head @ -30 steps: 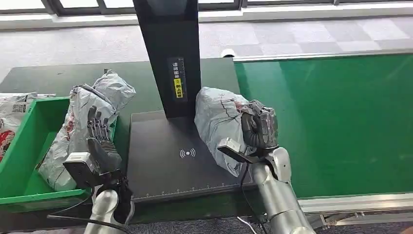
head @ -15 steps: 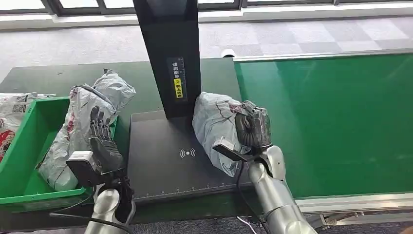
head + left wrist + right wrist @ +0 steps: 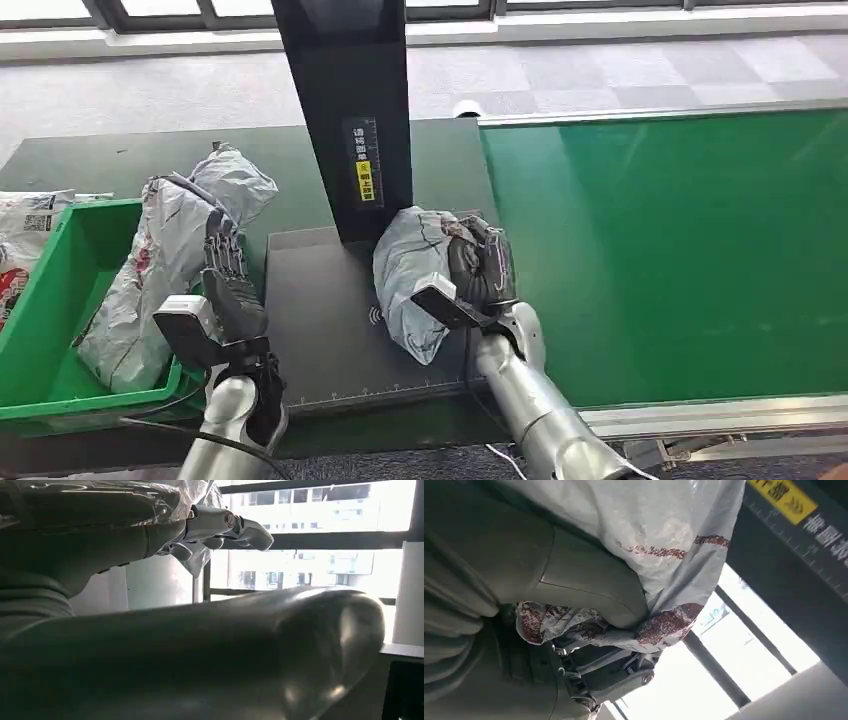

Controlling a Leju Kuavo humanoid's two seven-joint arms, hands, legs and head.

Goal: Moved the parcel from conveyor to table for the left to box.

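Note:
My right hand (image 3: pixel 482 268) grips a grey plastic parcel (image 3: pixel 408 275) with red marks, holding it just above the black scan plate (image 3: pixel 320 340), close to the black post. The right wrist view shows the thumb (image 3: pixel 584 587) and dark fingers (image 3: pixel 609 672) wrapped around the parcel's (image 3: pixel 649 525) crumpled film. My left hand (image 3: pixel 226 282) stands beside the plate's left edge with its fingers straight and apart, holding nothing. It is next to a second grey parcel (image 3: pixel 165 260) that leans in the green box (image 3: pixel 55 310). That parcel's film (image 3: pixel 100 495) lies close over the left fingers (image 3: pixel 225 525).
The black scanner post (image 3: pixel 345 110) rises behind the plate. The green conveyor belt (image 3: pixel 680 250) stretches to the right, with a metal rail along its near edge. More printed parcels (image 3: pixel 25 235) lie beyond the box at the far left.
My right hand has carried the parcel leftward from the conveyor's edge to over the scan plate. My left hand has shifted slightly right and forward beside the box.

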